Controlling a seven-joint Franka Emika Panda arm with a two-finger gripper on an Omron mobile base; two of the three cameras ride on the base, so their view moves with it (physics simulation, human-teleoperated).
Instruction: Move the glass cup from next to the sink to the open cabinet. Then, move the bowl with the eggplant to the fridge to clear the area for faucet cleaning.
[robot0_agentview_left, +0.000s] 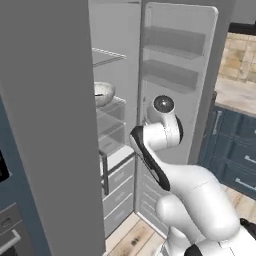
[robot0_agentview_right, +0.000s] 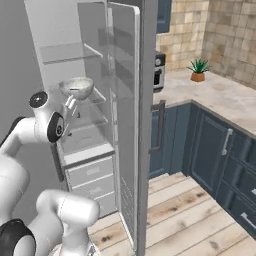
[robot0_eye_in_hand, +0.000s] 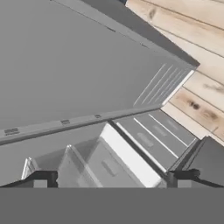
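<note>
bowl (robot0_agentview_left: 103, 93) on fridge shelf (robot0_agentview_left: 114, 104), drawers (robot0_agentview_left: 118, 192) below, perhaps counter (robot0_agentview_right: 210, 95) right

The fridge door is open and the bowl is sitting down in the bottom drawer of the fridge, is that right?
Not quite. The fridge door is open, but the bowl sits on a glass shelf in the upper part of the fridge, well above the drawers. The right base view shows this most clearly, and the left base view agrees.
</note>
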